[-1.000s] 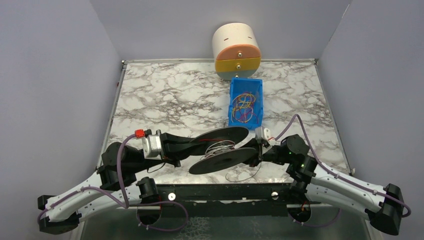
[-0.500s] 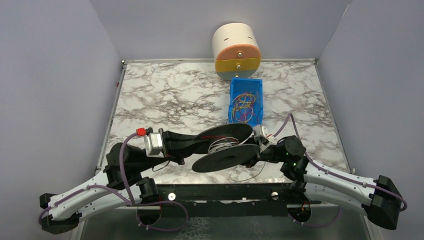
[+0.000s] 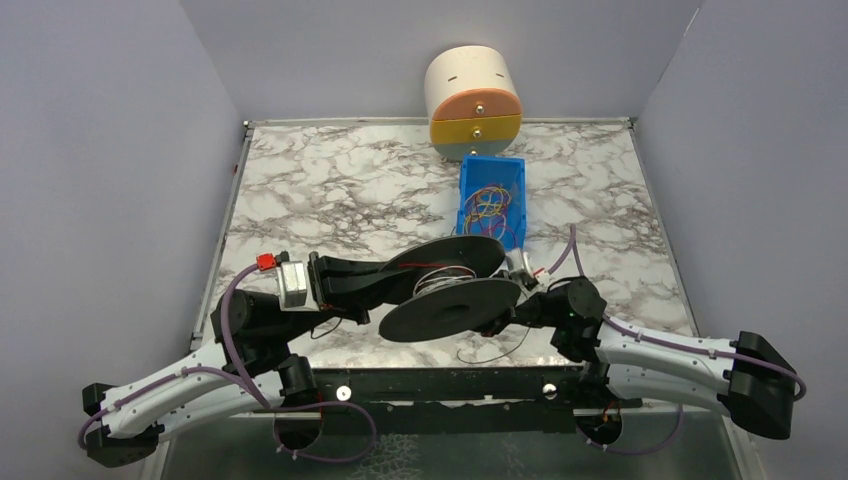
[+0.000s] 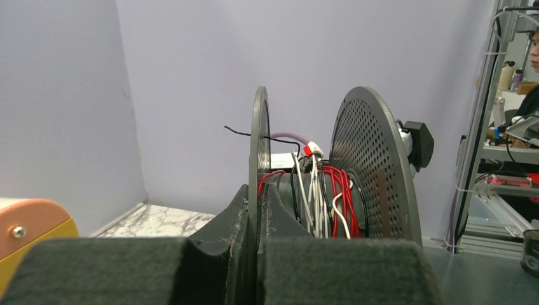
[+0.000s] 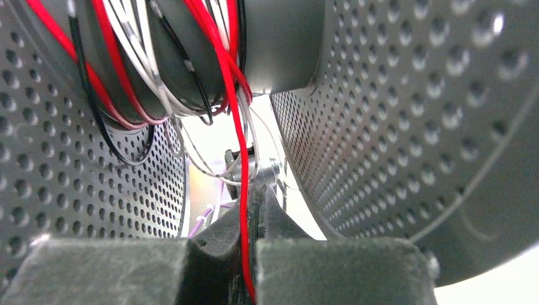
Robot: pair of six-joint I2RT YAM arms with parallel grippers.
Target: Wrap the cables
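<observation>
A black spool point(image 3: 450, 308) with two perforated flanges hangs over the table's near edge. My left gripper point(image 3: 398, 284) is shut on the rim of one flange point(image 4: 259, 159), and the pads point(image 4: 286, 222) press it from both sides. Red, white and black cables point(image 4: 334, 194) are wound on the hub. My right gripper point(image 3: 508, 303) is shut on a thin red cable point(image 5: 238, 146) that runs from the hub down between its fingers point(image 5: 279, 222). A loose dark strand point(image 3: 490, 350) trails on the table below the spool.
A blue bin point(image 3: 463, 215) holding tangled coloured wires stands behind the spool. A round drawer unit point(image 3: 473, 100) in cream, orange and yellow sits at the back edge. Grey walls close in on both sides. The black base rail point(image 3: 440, 385) runs along the near edge.
Both arms have shifted the spool slightly back and up. The left gripper has risen a little, the right arm has stretched lower and closer to the spool. Both grips are unchanged.
</observation>
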